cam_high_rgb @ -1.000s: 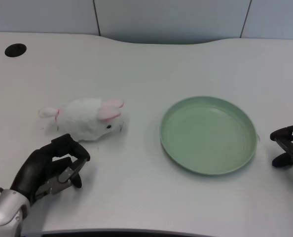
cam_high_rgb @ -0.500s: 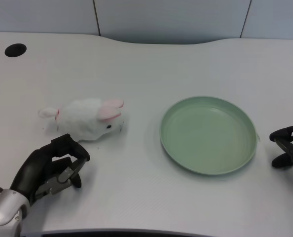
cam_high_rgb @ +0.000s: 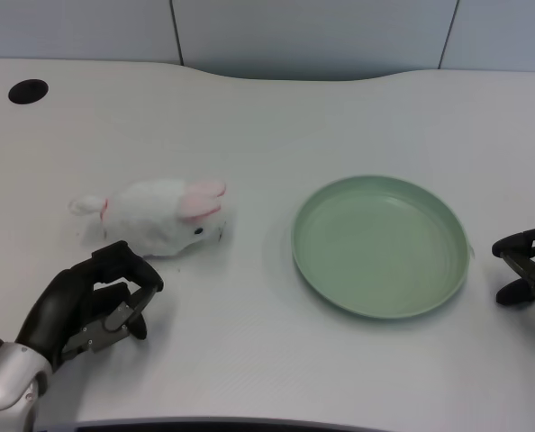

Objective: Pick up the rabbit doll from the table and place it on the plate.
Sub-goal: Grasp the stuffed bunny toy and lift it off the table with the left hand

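A white rabbit doll with pink ears lies on its side on the table, left of centre, head toward the right. A pale green plate sits to its right, with nothing on it. My left hand is at the lower left, just in front of the doll and apart from it. Its fingers are curled in and hold nothing.
My right hand rests at the right edge, just beyond the plate's rim. A black round hole is in the table at the far left, and the table's curved back edge runs along the top.
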{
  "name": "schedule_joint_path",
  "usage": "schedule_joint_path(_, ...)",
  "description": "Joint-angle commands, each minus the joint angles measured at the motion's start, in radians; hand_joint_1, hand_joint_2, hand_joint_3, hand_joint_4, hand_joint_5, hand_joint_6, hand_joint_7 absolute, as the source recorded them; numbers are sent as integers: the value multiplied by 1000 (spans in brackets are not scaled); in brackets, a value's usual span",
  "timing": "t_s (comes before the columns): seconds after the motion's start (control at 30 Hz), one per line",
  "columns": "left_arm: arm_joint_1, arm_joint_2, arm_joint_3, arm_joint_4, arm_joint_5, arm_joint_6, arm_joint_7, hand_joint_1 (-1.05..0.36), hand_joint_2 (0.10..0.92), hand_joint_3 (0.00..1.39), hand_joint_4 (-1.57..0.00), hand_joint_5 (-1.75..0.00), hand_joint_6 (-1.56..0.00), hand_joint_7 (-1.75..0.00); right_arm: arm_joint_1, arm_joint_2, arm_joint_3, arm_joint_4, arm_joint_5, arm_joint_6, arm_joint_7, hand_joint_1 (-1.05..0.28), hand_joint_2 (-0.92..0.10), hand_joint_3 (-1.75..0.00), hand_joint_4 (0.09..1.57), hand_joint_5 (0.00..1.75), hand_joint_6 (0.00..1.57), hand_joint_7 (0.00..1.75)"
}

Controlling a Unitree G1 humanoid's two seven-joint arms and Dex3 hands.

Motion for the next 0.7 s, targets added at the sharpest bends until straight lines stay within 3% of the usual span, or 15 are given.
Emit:
schedule_joint_path(0.03, 21, 54, -30, -38, 80, -102, 65, -512, 921, 443, -578, -1746, -432, -1616, 18, 8, -13, -16, 20, -5, -1, -796, -916, -69, 985, 983, 882, 888)
schedule_joint_path(0.07, 22, 60, -36, -41, 98, -120, 82, -513, 921, 443, -571, -1746, -437, -1594, 20, 10, -14, -19, 22, -4, 0, -796, -916, -65, 985, 985, 885, 886)
schedule_joint_path(0.17, 9, 113, -91, -70, 263, -210, 239, -480, 921, 454, -601, -1746, -446, -1545, 25, 6, -4, -21, 6, -19, -8, -794, -920, -78, 970, 987, 878, 883)
schedule_joint_path(0.23, -19, 164, -143, -139, 452, -196, 420, -487, 921, 448, -590, -1746, -454, -1519, 26, 5, -3, -24, 3, -9, -11, -795, -918, -80, 970, 990, 876, 883)
schedule_joint_path(0.3, -47, 196, -184, -178, 592, -179, 576, -496, 921, 408, -618, -1688, -540, -1373, 27, 4, -2, -26, 1, -6, -13, -800, -920, -76, 967, 990, 873, 882)
schedule_joint_path(0.5, -170, 249, -284, -194, 779, -124, 779, -518, 921, 304, -602, -1604, -550, -1246, 24, 6, -10, -16, 11, -12, -4, -799, -921, -72, 964, 993, 866, 886)
schedule_joint_path(0.57, -220, 269, -318, -184, 806, -116, 775, -538, 921, 271, -559, -1397, -559, -936, 23, 9, -13, -18, 16, -6, -2, -788, -921, -71, 959, 994, 864, 887)
schedule_joint_path(0.63, -259, 284, -349, -179, 824, -98, 754, -567, 921, 272, -441, -835, -559, -371, 22, 13, -14, -21, 19, 1, -5, -797, -917, -64, 965, 1001, 875, 892)
schedule_joint_path(0.67, -290, 285, -368, -165, 838, -82, 747, -571, 921, 270, -438, -711, -575, -249, 22, 13, -11, -22, 16, 1, -8, -799, -918, -61, 966, 1003, 877, 892)
schedule_joint_path(0.7, -314, 286, -385, -152, 847, -70, 743, -598, 921, 215, -407, -448, -520, -109, 22, 13, -9, -23, 13, 0, -10, -803, -919, -58, 965, 1004, 880, 894)
